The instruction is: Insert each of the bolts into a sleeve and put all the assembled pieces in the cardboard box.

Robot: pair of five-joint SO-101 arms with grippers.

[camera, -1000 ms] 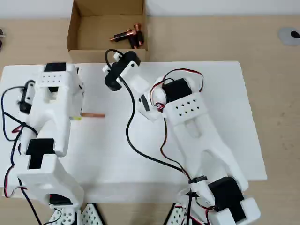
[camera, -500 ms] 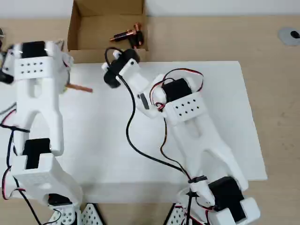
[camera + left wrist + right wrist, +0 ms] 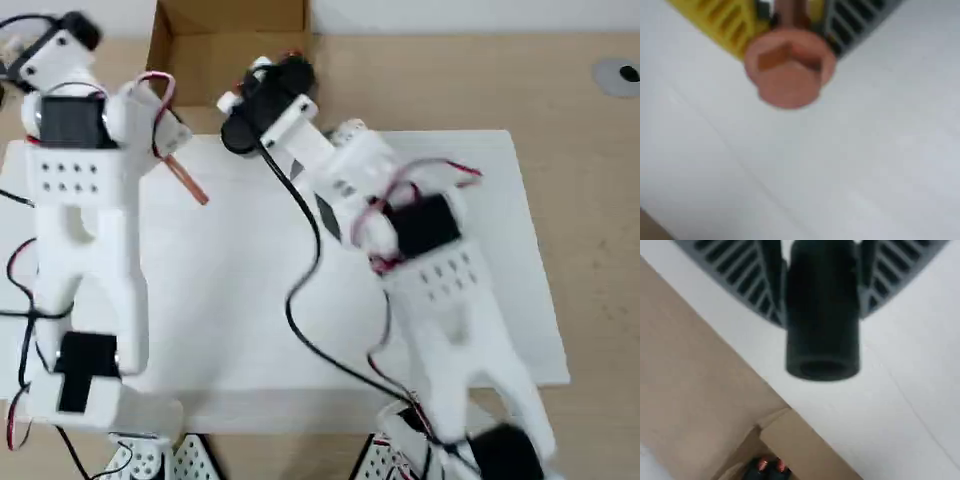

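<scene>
- White mat (image 3: pixel 230 300): covers the wooden table (image 3: pixel 590 200) in front of both arms.
- Left gripper (image 3: pixel 790 20): fingers clenched on a copper bolt (image 3: pixel 790 70), which is held tilted over the mat with its hexagonal head outward.
- Right gripper (image 3: pixel 821 290): grasping a black sleeve (image 3: pixel 822 340) near the box's front wall, apart from the bolt.
- Cardboard box (image 3: pixel 200 60): stands beyond the mat's far edge; assembled pieces (image 3: pixel 769 466) lie inside.

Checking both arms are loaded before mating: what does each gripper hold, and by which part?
Left gripper holds the copper bolt by its shank, flanged head sticking out. Right gripper holds the black sleeve by one end, its open end sticking out.
</scene>
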